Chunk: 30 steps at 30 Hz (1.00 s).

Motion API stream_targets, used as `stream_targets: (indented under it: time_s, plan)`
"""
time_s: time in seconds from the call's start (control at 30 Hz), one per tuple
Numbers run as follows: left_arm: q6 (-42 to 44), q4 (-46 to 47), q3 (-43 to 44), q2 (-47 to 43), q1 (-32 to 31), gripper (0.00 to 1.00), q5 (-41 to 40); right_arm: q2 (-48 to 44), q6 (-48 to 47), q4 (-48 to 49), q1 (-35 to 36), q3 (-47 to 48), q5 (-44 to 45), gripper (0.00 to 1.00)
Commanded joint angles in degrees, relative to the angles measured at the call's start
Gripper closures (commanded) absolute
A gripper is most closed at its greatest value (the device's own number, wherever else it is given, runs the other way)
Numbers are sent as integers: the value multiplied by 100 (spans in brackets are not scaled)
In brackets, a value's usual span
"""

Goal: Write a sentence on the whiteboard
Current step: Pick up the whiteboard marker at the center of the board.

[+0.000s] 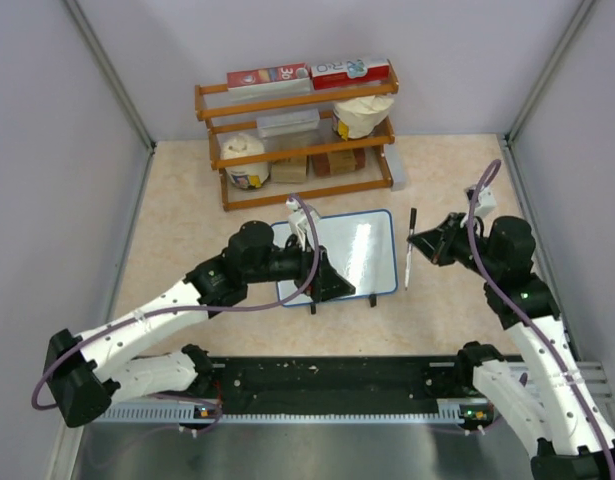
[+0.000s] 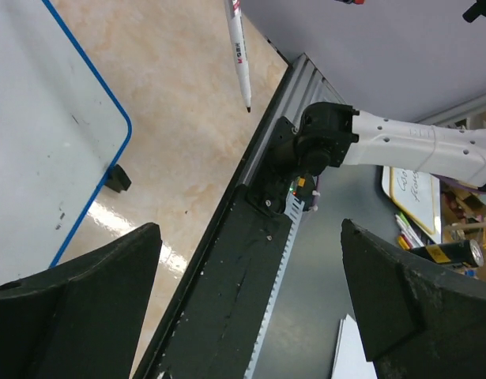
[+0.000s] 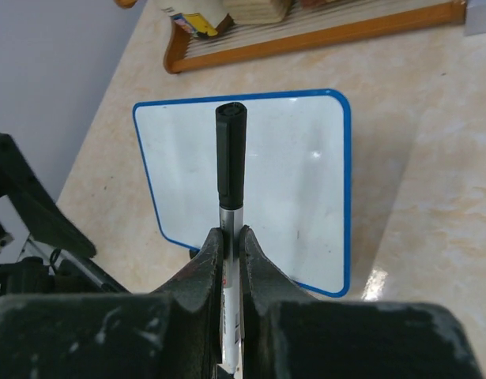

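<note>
Your whiteboard [image 1: 367,250] is glossy white inside a thin blue frame, with black feet [image 1: 373,298]. At its 3 o'clock, the marker pen [image 1: 410,250] has a black cap and a silvery-white barrel with red lettering. The tabletop [image 1: 187,220] is beige with pale marbled veining. At the board's 12 o'clock, the wooden rack [image 1: 287,102] is orange-brown, topped by red-and-white boxes [image 1: 352,72]. Both arms [image 1: 147,322] are white with black joints and purple cables [image 1: 471,225].

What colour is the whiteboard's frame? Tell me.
Blue. The whiteboard's frame shows best in the right wrist view.
</note>
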Motion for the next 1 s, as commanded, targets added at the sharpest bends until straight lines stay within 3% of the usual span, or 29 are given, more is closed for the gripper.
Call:
stream_targets:
  time_s: [0.0,0.2,0.37,0.5,0.6,0.67,0.73,0.77,0.87,0.9,0.93,0.97]
  plan:
    - [-731,2352,-593,206,-104,2,215,-635,863,1588,145,-724,-484,100]
    - [-811,3380,-242,1198,-200,2,514,-961,1637,2669,294,-1173,-370,100]
    - [-995,4094,232,2191,-227,4,900,-944,1901,2785,286,-1068,-396,100]
    - [-1171,4516,505,2728,-279,12,1103,-909,2015,2706,295,-1041,-352,100]
    - [-1207,4780,505,2799,-341,23,1103,-918,2068,2618,295,-1041,-247,100]
    - [-1189,4754,523,2817,-393,43,1164,-909,2121,2644,303,-1059,-159,100]
    - [-1207,4728,488,2843,-402,73,1199,-874,2243,2706,286,-1077,-133,100]
    - [-1207,4719,461,2834,-402,100,1208,-830,2270,2715,294,-1059,-133,100]
    - [-1032,4474,303,2642,-402,100,1033,-646,2279,2671,286,-954,-238,100]
    - [-961,4360,268,2484,-402,100,928,-558,2235,2679,294,-936,-299,95]
    - [-856,4193,259,2378,-394,100,858,-514,2200,2706,294,-927,-465,88]
    - [-594,3730,276,2282,-394,100,779,-478,2156,2723,303,-875,-571,68]
